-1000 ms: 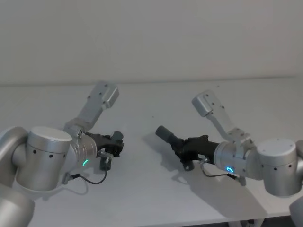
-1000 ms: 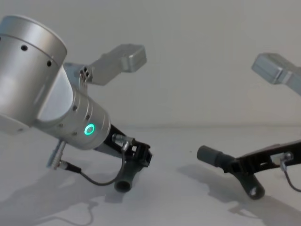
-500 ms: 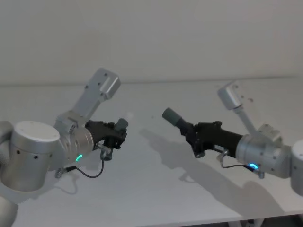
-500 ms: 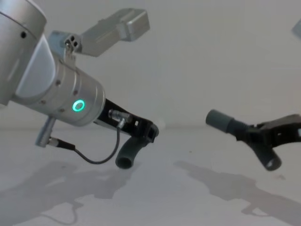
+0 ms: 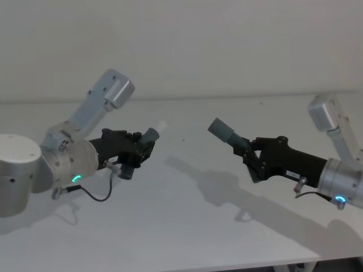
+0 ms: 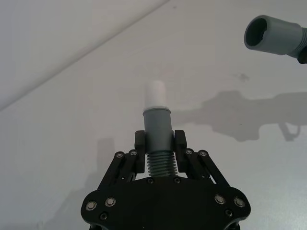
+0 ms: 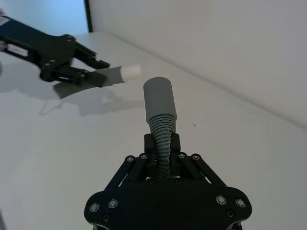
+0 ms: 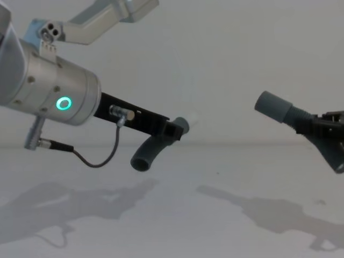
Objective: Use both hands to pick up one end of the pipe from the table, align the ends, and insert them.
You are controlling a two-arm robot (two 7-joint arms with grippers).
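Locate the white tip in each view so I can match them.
Head: white tip left of centre, just past the left gripper.
Chest: centre, faint against the wall.
Left wrist: ahead of the fingers, capping the grey cuff, at.
Right wrist: far off, beyond the wide cuff.
Landmark: the wide cuff, across a gap from the tip.

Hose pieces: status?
Left claw shut on white-tipped hose piece. Right claw shut on hollow-cuff hose piece. Both above table, facing, not yet joined. Nothing between them.
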